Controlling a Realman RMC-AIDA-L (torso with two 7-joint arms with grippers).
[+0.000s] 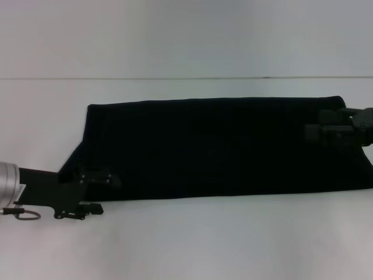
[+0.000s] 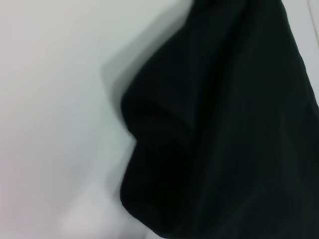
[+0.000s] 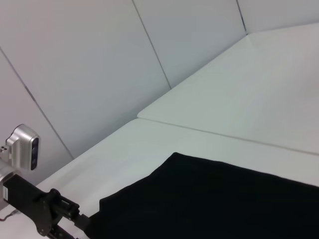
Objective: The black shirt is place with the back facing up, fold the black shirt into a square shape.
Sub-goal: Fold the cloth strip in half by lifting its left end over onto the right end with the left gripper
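Already the black shirt (image 1: 210, 149) lies as a long, flat band across the white table (image 1: 186, 245), its long sides apparently folded in so that no sleeve or neckline shows; the lengthwise narrowing appears to be done. What remains, by this judgement, is to shorten the band by bringing one end over toward the other until the outline is roughly square.

The left gripper (image 1: 87, 195) sits at the near corner of the band's left end, its dark fingers low against the table and touching the cloth edge. Whether its fingers are closed on the fabric cannot be told from the head view, and the left wrist view shows only a bunched, slightly lifted fold of cloth immediately ahead of that hand, with bare table beside it.

The right gripper (image 1: 341, 129) rests over the opposite end of the band, near the far corner, black against black; its finger opening and any hold on the cloth likewise cannot be told. From the right wrist view the shirt stretches away from that hand toward the left arm, which appears at the distant end.

Apart from a small white label on the left arm, no brand, label or legible writing is visible on the shirt, the table or either arm.
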